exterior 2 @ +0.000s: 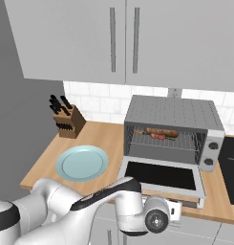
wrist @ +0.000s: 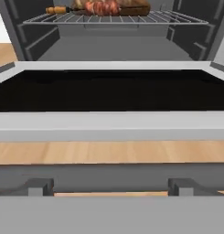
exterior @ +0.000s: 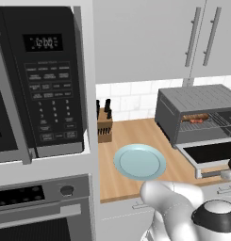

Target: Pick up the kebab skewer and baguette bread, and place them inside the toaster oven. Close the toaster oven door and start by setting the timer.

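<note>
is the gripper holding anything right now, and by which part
Nothing is held. The kebab skewer and baguette bread lie on the rack inside the toaster oven; the toaster oven door hangs open.

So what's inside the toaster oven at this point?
On the wire rack in the toaster oven lie the kebab skewer and, behind it, the baguette bread. The skewer covers part of the loaf. The toaster oven door hangs open.

**Three views on one open oven**

Both base views look forward and down from behind the arm, left and right, sharing the worktop (exterior: 131,134), plate (exterior: 139,161), knife block (exterior 2: 69,121) and toaster oven (exterior 2: 172,112). The hand view sits low and close at the worktop's front edge, facing level over the lowered toaster oven door (wrist: 109,91) onto the rack.
</note>
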You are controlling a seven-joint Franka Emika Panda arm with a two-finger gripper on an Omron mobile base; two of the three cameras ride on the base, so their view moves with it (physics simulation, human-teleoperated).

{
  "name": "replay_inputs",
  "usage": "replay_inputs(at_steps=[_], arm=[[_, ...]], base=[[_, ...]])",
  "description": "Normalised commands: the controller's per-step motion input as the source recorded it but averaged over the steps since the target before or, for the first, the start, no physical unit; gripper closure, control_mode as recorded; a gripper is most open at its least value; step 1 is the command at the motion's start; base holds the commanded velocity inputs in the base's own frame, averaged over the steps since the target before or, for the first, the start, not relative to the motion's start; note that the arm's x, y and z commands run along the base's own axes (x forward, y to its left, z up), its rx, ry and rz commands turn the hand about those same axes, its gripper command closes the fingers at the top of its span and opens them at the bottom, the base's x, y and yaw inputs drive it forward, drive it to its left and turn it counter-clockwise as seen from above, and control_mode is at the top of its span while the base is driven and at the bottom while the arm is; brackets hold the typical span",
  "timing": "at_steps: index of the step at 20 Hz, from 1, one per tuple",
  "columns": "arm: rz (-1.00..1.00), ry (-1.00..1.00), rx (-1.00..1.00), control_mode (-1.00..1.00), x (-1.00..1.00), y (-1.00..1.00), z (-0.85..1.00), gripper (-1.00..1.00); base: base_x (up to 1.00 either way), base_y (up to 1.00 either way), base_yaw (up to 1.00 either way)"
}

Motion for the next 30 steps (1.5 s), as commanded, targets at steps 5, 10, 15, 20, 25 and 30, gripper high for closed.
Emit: replay_inputs(at_steps=[5,10,15,20,25,30], arm=[[-0.01,0.01,0.0,-1.0,-0.58,0.0,0.0,-1.0],[0.0,0.01,0.0,-1.0,0.1,0.0,0.0,-1.0],[0.0,0.12,0.0,-1.0,0.19,0.0,-0.03,-1.0],[0.0,0.13,0.0,-1.0,0.0,0.0,-0.12,-1.0],[0.0,0.0,0.0,-1.0,0.22,0.0,-0.02,-1.0],[0.0,0.0,0.0,-1.0,0.04,0.0,-0.25,-1.0]], base=[[0.0,0.0,0.0],[0.0,0.0,0.0],[0.0,0.0,0.0],[0.0,0.0,0.0],[0.0,0.0,0.0],[0.0,0.0,0.0]])
